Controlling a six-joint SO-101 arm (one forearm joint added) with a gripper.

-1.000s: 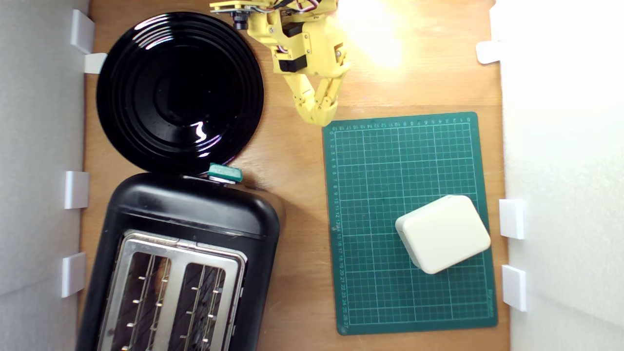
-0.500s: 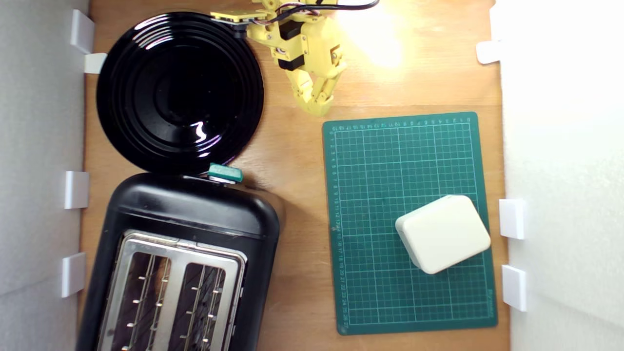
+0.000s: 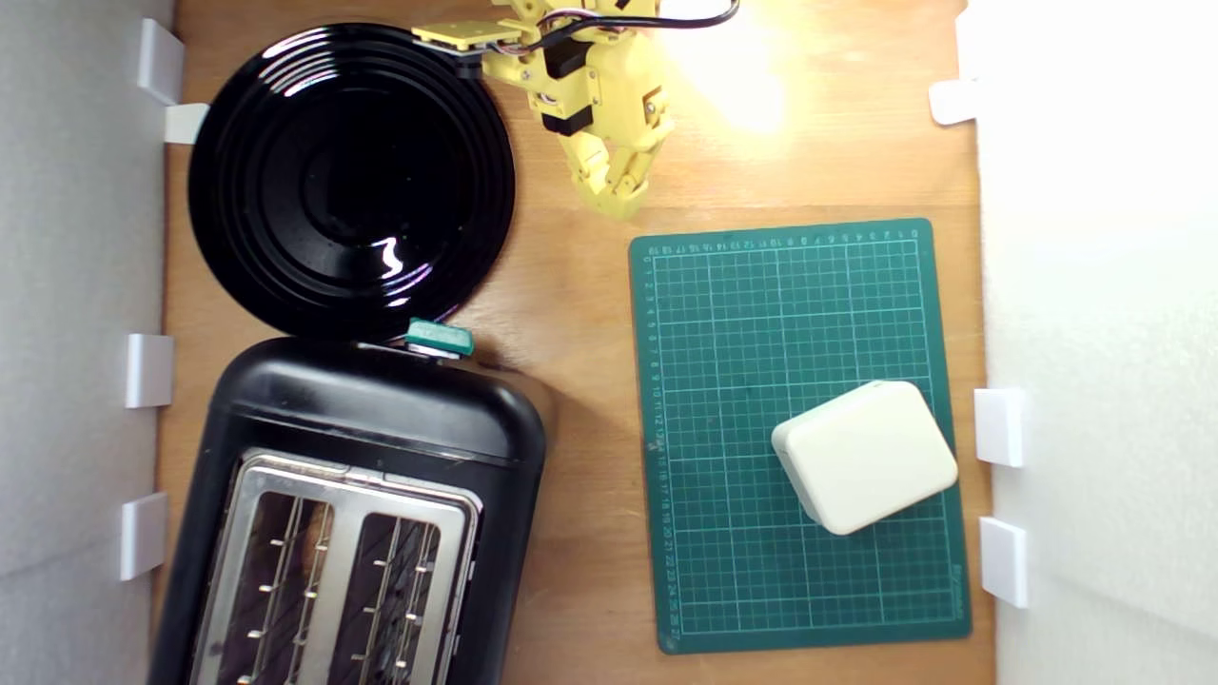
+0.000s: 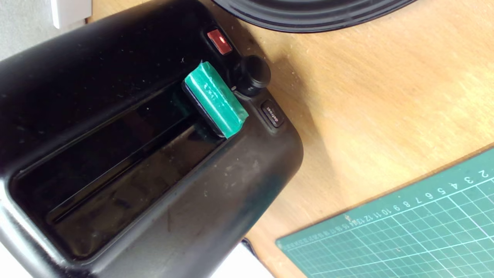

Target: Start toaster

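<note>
Bench carries toaster at its near-left corner in the exterior view, teal lever at the slot's lower end. Plate touches the toaster's far end. Tool hangs near the far edge, fingers together, empty.

In the exterior view we find the toaster at the lower left of the desk, its lever on the end face turned toward the plate, which lies just above it at the upper left. At that view's right the cutting mat lies flat, well apart from the toaster, and carries a rounded box on its lower right part. The hand hangs between the plate and the mat's upper left corner.
</note>
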